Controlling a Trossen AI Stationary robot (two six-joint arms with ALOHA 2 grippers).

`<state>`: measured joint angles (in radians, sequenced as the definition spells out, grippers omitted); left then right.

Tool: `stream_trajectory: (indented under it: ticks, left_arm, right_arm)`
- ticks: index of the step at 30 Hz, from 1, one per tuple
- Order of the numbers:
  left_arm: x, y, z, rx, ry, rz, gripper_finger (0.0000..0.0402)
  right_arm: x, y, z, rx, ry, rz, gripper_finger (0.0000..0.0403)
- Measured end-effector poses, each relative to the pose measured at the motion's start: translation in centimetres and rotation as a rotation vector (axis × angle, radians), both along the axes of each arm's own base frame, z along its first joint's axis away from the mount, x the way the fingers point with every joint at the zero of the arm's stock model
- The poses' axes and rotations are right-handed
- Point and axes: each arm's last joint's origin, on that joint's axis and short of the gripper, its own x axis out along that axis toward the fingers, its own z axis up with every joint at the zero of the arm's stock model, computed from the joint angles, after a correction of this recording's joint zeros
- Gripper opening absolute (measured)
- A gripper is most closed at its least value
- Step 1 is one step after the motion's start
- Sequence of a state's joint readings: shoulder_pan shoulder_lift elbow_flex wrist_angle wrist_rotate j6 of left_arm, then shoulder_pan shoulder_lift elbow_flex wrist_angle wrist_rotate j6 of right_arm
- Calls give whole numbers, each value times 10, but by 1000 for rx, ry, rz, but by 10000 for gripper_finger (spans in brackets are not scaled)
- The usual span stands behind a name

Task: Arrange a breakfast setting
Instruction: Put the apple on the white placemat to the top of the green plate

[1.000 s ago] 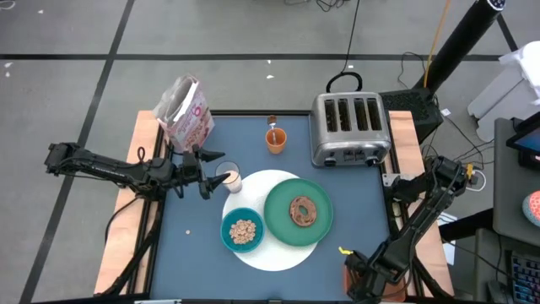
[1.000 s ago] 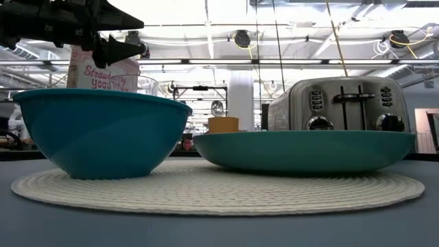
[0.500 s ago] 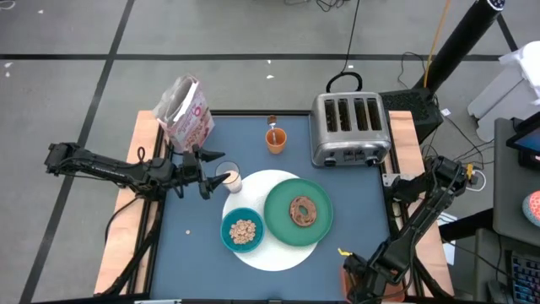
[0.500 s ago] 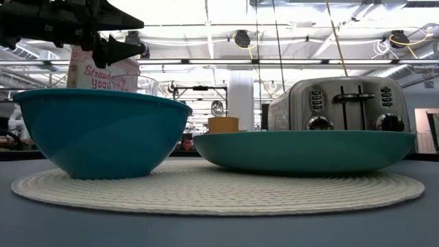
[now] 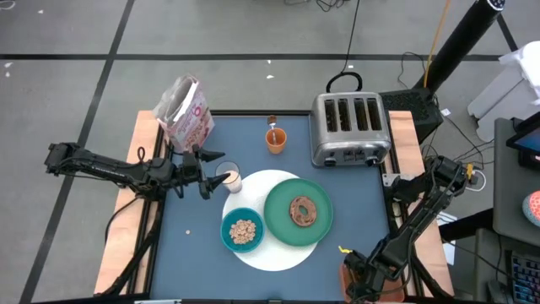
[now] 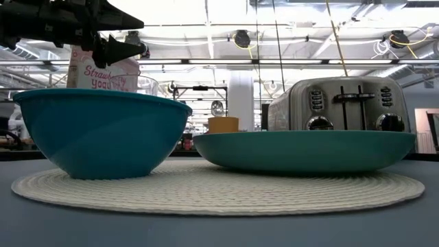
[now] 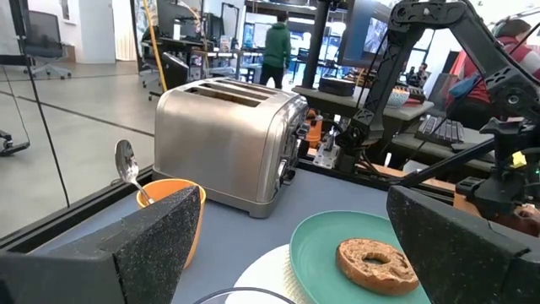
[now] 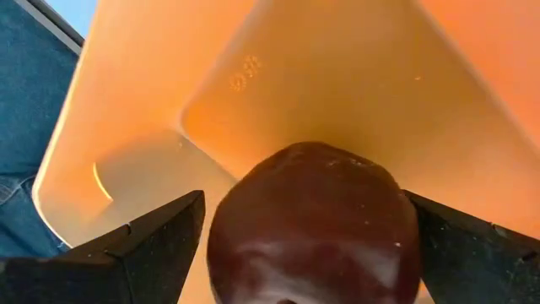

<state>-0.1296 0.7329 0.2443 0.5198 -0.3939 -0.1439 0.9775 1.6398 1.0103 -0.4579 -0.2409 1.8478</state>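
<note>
Fruit point(image 8: 314, 224), dark red, lies in the orange tray point(image 8: 354, 76) off the mat's point(image 5: 278, 221) near right, between the right gripper's point(image 8: 308, 232) spread fingers, ungripped. Left gripper point(image 5: 208, 172) hangs released over the glass point(image 5: 229, 179) at the mat's far left edge. Plate point(image 5: 278, 203) with bread point(image 5: 303, 210) and bowl point(image 5: 242, 230) sit on the mat.

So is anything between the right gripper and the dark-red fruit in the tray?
Nothing visible: the right gripper is open with the dark-red fruit between its fingers, inside the orange tray.
</note>
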Motion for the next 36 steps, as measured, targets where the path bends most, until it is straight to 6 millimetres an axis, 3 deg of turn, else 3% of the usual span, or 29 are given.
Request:
stream_trajectory:
  ticks: [5, 16, 27, 36]
  left_arm:
    - [0, 0, 0, -1, 0, 0, 386]
    - [0, 0, 0, -4, -1, 0, 386]
    - [0, 0, 0, -4, -1, 0, 386]
    - [0, 0, 0, -9, -3, 0, 386]
  right_arm:
    - [0, 0, 0, 2, 3, -9, 360]
    - [0, 1, 0, 7, 8, -23, 275]
    - [-2, 1, 3, 56, 62, 8, 275]
    - [-9, -10, 31, 104, 40, -20, 276]
